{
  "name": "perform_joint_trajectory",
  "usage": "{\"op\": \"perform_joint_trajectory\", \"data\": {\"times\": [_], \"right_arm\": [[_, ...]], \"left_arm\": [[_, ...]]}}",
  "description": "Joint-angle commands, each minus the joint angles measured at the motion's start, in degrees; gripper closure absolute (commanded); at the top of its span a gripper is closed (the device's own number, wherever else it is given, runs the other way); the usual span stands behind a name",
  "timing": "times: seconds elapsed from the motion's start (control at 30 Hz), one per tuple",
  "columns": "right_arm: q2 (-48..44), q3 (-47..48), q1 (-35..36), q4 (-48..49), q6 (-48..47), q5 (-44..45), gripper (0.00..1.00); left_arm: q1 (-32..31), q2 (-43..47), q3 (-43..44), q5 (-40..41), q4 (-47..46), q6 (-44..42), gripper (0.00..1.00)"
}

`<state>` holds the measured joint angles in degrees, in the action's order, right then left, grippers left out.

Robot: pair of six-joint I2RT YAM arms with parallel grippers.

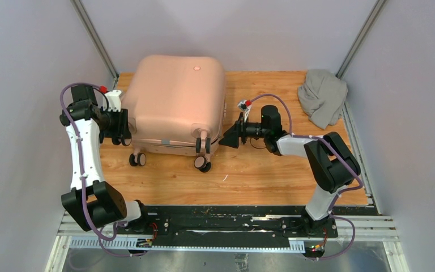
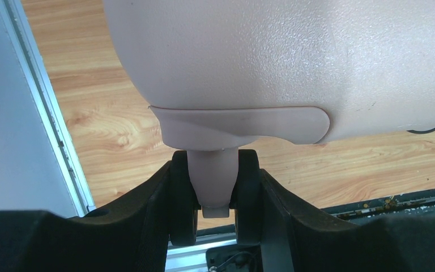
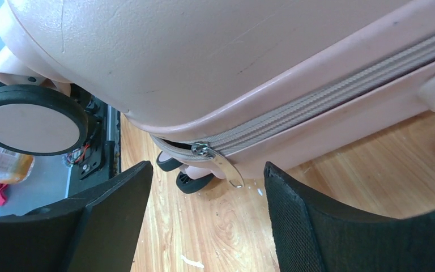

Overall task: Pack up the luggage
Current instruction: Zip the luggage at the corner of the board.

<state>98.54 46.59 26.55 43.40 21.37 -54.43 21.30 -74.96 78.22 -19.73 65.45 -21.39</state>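
Observation:
The luggage (image 1: 175, 102), a pale pink hard-shell suitcase, lies flat on the wooden table (image 1: 260, 175) with its caster wheels (image 1: 203, 163) toward the arms. My left gripper (image 1: 119, 126) is at its left corner. In the left wrist view, the left gripper (image 2: 215, 170) is shut on a caster there, black wheel halves (image 2: 184, 195) either side of the pink fork (image 2: 212, 175). My right gripper (image 1: 226, 139) is at the case's right side. In the right wrist view, the right gripper (image 3: 208, 167) stands open just short of the metal zipper pull (image 3: 222, 165), not touching it.
A grey cloth bundle (image 1: 323, 96) lies at the back right corner of the table. Grey walls close in the left, right and back. The arms' black base rail (image 1: 226, 226) runs along the near edge.

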Motion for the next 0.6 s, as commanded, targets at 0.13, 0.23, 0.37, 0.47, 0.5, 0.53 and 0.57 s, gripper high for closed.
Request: {"op": "perform_joint_trajectory", "data": {"times": [0.13, 0.23, 0.37, 0.47, 0.5, 0.53, 0.57], "right_arm": [[2.31, 2.94, 2.23, -0.98, -1.92, -3.51, 0.28], [2.16, 2.97, 2.69, -1.58, -2.53, -3.63, 0.31], [1.43, 2.95, 3.86, -4.25, -5.03, -1.90, 0.46], [0.43, 2.80, 4.21, -6.34, -6.41, 1.09, 0.70], [0.12, 2.88, 4.14, -7.15, -6.86, 2.16, 0.77], [-0.29, 2.91, 4.21, -7.85, -7.14, 3.12, 0.84], [-0.61, 2.90, 4.20, -8.10, -7.38, 3.94, 0.88]], "left_arm": [[-0.78, 2.08, 6.56, -4.78, -6.39, -1.57, 1.00], [-0.79, 2.34, 6.57, -4.71, -6.36, -1.80, 1.00], [-0.75, 2.38, 6.60, -5.00, -6.35, -1.69, 1.00], [-0.73, 2.60, 6.54, -5.22, -6.31, -1.59, 1.00], [-0.76, 2.64, 6.56, -5.23, -6.30, -1.63, 1.00], [-0.76, 2.70, 6.52, -5.23, -6.30, -1.57, 1.00], [-0.74, 2.79, 6.58, -5.17, -6.30, -1.72, 1.00]]}}
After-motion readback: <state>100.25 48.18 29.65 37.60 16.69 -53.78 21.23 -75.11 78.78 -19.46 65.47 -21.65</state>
